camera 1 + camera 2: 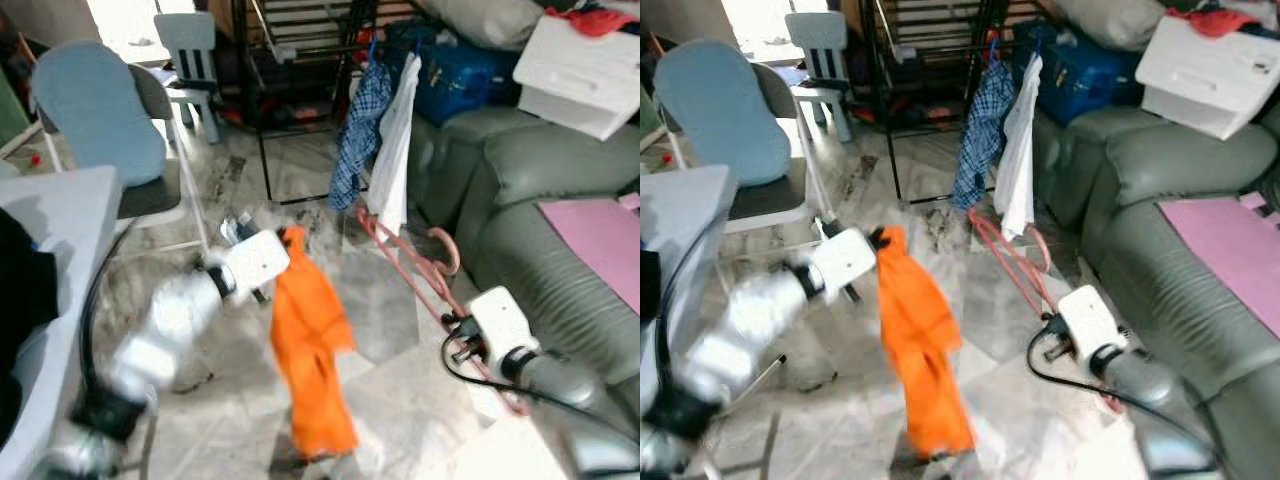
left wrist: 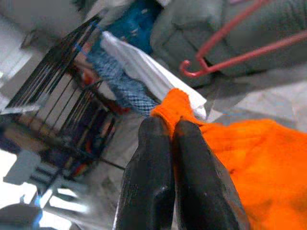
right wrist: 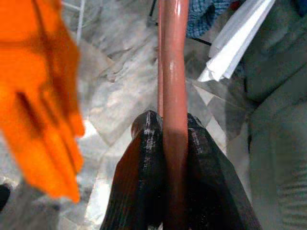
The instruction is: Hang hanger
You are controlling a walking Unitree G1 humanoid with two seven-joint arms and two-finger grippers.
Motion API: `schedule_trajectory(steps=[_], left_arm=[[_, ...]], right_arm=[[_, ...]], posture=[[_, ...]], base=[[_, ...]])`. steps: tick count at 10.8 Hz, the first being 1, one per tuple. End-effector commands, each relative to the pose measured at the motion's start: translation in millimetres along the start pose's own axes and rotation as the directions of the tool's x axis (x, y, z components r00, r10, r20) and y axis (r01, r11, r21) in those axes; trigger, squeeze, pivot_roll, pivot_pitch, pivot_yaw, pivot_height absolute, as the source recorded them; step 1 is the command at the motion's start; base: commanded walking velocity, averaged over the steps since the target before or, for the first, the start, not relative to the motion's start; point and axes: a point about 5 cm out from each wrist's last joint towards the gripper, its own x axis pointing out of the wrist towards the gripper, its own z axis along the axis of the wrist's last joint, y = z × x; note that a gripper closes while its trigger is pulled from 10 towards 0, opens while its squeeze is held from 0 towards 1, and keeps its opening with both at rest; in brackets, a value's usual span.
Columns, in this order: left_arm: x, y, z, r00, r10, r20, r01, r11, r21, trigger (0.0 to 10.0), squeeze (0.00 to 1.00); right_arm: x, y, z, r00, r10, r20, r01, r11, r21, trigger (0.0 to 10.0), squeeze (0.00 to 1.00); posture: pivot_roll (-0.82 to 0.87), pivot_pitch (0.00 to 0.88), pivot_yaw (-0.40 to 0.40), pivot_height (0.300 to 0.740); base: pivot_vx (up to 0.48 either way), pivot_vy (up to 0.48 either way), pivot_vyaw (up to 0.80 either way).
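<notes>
Between both raised arms, hanger (image 1: 420, 265)

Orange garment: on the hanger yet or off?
Off. The garment hangs from the left gripper, pinched at its top, while the right gripper holds the bare pink hanger apart from it.

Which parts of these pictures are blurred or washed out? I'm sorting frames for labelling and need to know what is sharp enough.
Left eye view: the left arm and the orange garment are motion-smeared, and the doorway at top is blown out. Left wrist view: the left gripper is sharp, the drying rack soft. Right wrist view: the pink hanger shows a glare streak, and the garment is blurred.
</notes>
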Motion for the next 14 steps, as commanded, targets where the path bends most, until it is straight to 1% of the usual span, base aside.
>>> schedule_trajectory(steps=[1, 2, 4, 5, 6, 7, 8, 9, 10, 11, 12, 13, 14], left_arm=[[2.5, -6.3, -6, 0.996, -0.091, -0.022, 0.092, 0.994, 0.054, 10.0, 0.0], [4.5, -3.7, -10, 0.99, -0.139, -0.038, 0.142, 0.983, 0.119, 10.0, 0.0], [9.0, 4.5, -16, 0.982, -0.182, -0.045, 0.187, 0.942, 0.278, 10.0, 0.0], [12.5, 17.0, -13, 0.989, -0.149, -0.015, 0.144, 0.916, 0.374, 10.0, 0.0], [14.6, 24.9, -7, 0.993, -0.118, 0.018, 0.099, 0.902, 0.419, 10.0, 0.0], [16.4, 28.2, -5, 0.993, -0.111, 0.035, 0.083, 0.89, 0.449, 10.0, 0.0], [20.9, 32.5, -3, 0.992, -0.107, 0.069, 0.061, 0.874, 0.482, 10.0, 0.0], [23.1, 33.9, -2, 0.991, -0.108, 0.077, 0.057, 0.869, 0.491, 10.0, 0.0], [25.5, 37.2, -1, 0.993, -0.096, 0.076, 0.048, 0.879, 0.475, 10.0, 0.0], [26.3, 38.0, -4, 0.994, -0.101, 0.051, 0.066, 0.882, 0.467, 10.0, 0.0], [26.6, 39.0, -7, 0.995, -0.098, 0.024, 0.077, 0.892, 0.445, 10.0, 0.0], [27.3, 41.8, -12, 0.997, -0.08, -0.002, 0.074, 0.903, 0.424, 10.0, 0.0], [28.1, 43.8, -14, 0.997, -0.073, -0.018, 0.074, 0.904, 0.422, 10.0, 0.0]], right_arm=[[-2.2, -2.9, 7, 0.999, 0.038, 0.014, -0.037, 0.999, -0.027, 10.0, 0.0], [-6.2, -8.0, 9, 0.998, 0.06, 0.017, -0.059, 0.997, -0.053, 10.0, 0.0], [-8.9, -14.5, 12, 0.996, 0.085, 0.022, -0.083, 0.994, -0.066, 10.0, 0.0], [-10.8, -13.4, 13, 0.992, 0.126, 0.019, -0.124, 0.989, -0.08, 10.0, 0.0], [-15.2, -8.1, 12, 0.981, 0.194, 0.011, -0.192, 0.977, -0.092, 10.0, 0.0], [-20.2, -4.0, 12, 0.964, 0.266, 0.008, -0.264, 0.96, -0.09, 10.0, 0.0], [-25.4, -0.6, 13, 0.935, 0.354, -0.002, -0.353, 0.931, -0.096, 10.0, 0.0], [-27.1, 0.0, 14, 0.923, 0.385, -0.011, -0.384, 0.918, -0.099, 10.0, 0.0], [-30.8, -1.6, 15, 0.91, 0.413, -0.034, -0.414, 0.902, -0.125, 10.0, 0.0], [-29.7, -9.8, 16, 0.931, 0.364, -0.035, -0.365, 0.919, -0.147, 10.0, 0.0], [-27.8, -19.8, 18, 0.953, 0.303, -0.026, -0.303, 0.94, -0.157, 10.0, 0.0], [-30.0, -26.4, 22, 0.956, 0.292, -0.007, -0.29, 0.945, -0.151, 10.0, 0.0], [-35.4, -30.5, 25, 0.948, 0.319, -0.02, -0.318, 0.934, -0.162, 10.0, 0.0]], posture=[[-0.17, 0.01, 0.022, 0.74], [-0.17, 0.007, 0.023, 0.74], [-0.18, 0.001, 0.028, 0.74], [-0.17, 0.0, 0.03, 0.74], [-0.17, 0.0, 0.028, 0.74], [-0.17, 0.0, 0.025, 0.74], [-0.17, 0.0, 0.021, 0.74], [-0.17, 0.0, 0.021, 0.74], [-0.17, 0.0, 0.022, 0.74], [-0.17, 0.0, 0.024, 0.74], [-0.18, 0.0, 0.025, 0.74], [-0.18, 0.0, 0.026, 0.74], [-0.18, 0.0, 0.026, 0.74]], base=[[0.0, 0.0, 0.0], [0.0, 0.0, 0.0], [0.0, 0.0, 0.0], [0.0, 0.0, 0.0], [0.0, 0.0, 0.0], [0.0, 0.0, 0.0], [0.0, 0.0, 0.0], [0.0, 0.0, 0.0], [0.0, 0.0, 0.0], [0.0, 0.0, 0.0], [0.0, 0.0, 0.0], [0.0, 0.0, 0.0], [0.0, 0.0, 0.0]])
